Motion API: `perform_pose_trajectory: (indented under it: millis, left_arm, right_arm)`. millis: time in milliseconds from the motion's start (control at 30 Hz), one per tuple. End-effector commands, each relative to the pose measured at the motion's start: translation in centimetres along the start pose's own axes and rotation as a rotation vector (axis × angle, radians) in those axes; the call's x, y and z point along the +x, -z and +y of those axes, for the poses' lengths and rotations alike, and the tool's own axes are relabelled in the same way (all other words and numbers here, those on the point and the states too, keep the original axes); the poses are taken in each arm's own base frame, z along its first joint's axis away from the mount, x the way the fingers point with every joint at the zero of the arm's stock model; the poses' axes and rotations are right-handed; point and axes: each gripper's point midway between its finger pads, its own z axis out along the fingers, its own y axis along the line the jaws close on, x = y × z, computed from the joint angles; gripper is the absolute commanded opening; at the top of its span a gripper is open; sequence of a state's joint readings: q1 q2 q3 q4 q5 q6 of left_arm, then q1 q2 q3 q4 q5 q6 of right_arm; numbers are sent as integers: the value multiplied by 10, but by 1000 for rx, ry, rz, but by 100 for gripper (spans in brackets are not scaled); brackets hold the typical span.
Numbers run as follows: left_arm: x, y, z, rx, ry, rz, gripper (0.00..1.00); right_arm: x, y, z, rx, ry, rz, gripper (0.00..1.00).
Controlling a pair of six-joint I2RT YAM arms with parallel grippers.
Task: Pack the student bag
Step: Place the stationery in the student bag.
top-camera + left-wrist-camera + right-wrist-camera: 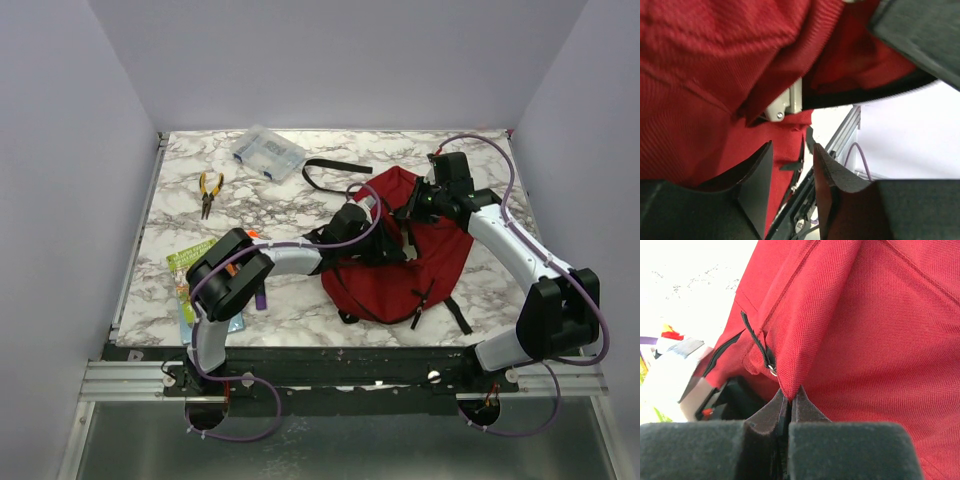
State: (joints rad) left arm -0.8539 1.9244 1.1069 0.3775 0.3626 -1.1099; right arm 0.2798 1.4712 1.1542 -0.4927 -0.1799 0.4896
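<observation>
The student bag is a dark red fabric backpack with black straps, lying at the centre right of the table. My right gripper is at its upper edge, shut on a fold of the red fabric and holding it up. A black zip pull hangs just left of the pinch. My left gripper is at the bag's left side by the opening. In the left wrist view it is open with nothing between the jaws. Red fabric and a grey piece with a screw lie just beyond its fingertips.
A clear plastic box stands at the back. Yellow-handled pliers lie at the left. A green packet and a small purple item lie near the left arm. A black strap trails behind the bag.
</observation>
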Motion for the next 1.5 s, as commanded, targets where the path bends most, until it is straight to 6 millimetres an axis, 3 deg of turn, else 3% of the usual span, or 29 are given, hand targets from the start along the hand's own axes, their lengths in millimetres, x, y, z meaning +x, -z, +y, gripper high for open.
perform_pose_trajectory:
  millis: [0, 133, 400, 533, 700, 800, 933, 1033, 1067, 1300, 1400, 1467]
  left_arm:
    - [-7, -14, -3, 7, -21, 4, 36]
    - [-11, -20, -4, 7, -40, -10, 34]
    - [-6, -28, 16, -35, 20, 0, 33]
    - [-16, -17, 13, -45, 7, -51, 54]
    - [-24, -15, 28, -110, 18, -85, 63]
    - [-32, -13, 52, -166, 95, -111, 62]
    - [-43, -25, 51, -159, 53, -116, 59]
    - [-46, -21, 57, -175, 72, -136, 43]
    - [-48, -20, 58, -179, 69, -141, 42]
    - [-46, 14, 33, -130, -17, -138, 58]
    - [-53, 17, 18, -110, -80, -141, 57]
    - [-54, 18, 18, -118, -76, -152, 54]
  right_arm:
    - [-20, 17, 28, -116, -9, -73, 1]
    - [-17, 17, 29, -125, -14, -64, 1]
    - [-16, 15, 30, -131, -31, -66, 1]
    - [-18, 20, 22, -87, 39, -67, 1]
    - [-8, 15, 15, -72, 65, -31, 1]
    - [0, 12, 10, -59, 69, -6, 1]
    - [7, 14, 12, -77, 85, 30, 1]
    - [11, 17, 10, -65, 86, 37, 1]
    - [10, 18, 9, -57, 90, 33, 1]
    - [5, 23, 7, -39, 124, 17, 0]
    - [3, 23, 0, -6, 148, 1, 1]
    - [2, 23, -5, 15, 147, -9, 1]
